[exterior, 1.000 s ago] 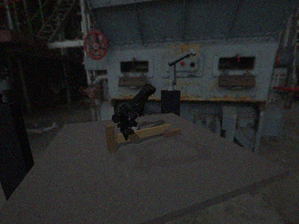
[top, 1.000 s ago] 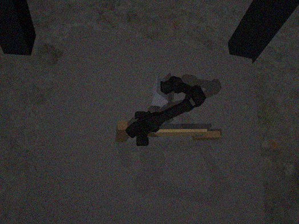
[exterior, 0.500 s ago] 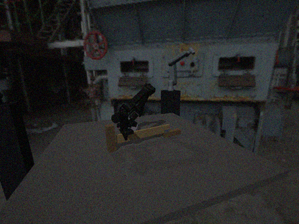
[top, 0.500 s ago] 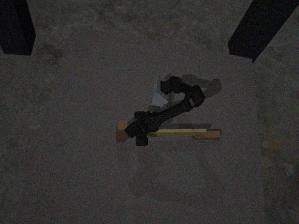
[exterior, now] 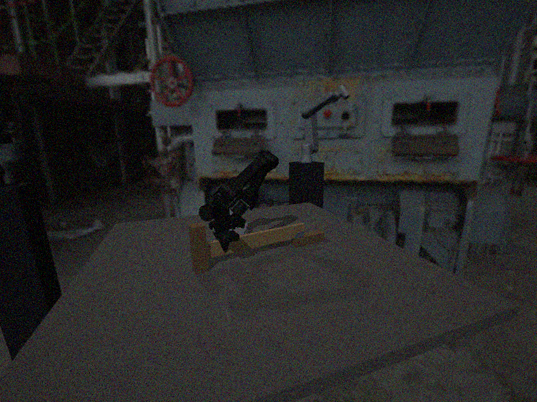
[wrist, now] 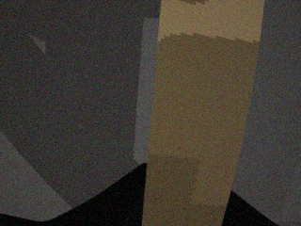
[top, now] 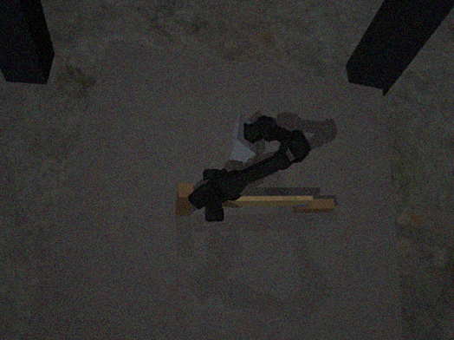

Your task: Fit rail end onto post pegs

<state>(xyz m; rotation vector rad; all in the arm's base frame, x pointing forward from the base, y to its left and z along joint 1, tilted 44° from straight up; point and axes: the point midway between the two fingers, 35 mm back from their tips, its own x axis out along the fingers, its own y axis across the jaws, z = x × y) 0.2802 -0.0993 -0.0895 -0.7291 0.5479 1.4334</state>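
Observation:
The wooden rail (top: 276, 198) (exterior: 274, 236) (wrist: 204, 104) runs from the low footboard block (top: 325, 206) (exterior: 313, 238) on the right toward the short upright post (top: 183, 205) (exterior: 199, 251) on the left. Its far end is at the block's bracket; the exact seating is too small to tell. My gripper (top: 209, 204) (exterior: 225, 247) (wrist: 172, 175) is shut on the rail near its post end. The rail looks roughly level and off the table at this end. In the exterior view its near end reaches the post's edge; contact is unclear. The pegs and holes are hidden.
The arm's black links (top: 263, 167) (exterior: 249, 172) reach over the table from behind the rail. A pale flat piece (top: 242, 151) lies by the arm's base. Dark pillars (top: 18, 35) (exterior: 10, 258) stand beyond the table (top: 111, 256) (exterior: 228, 351).

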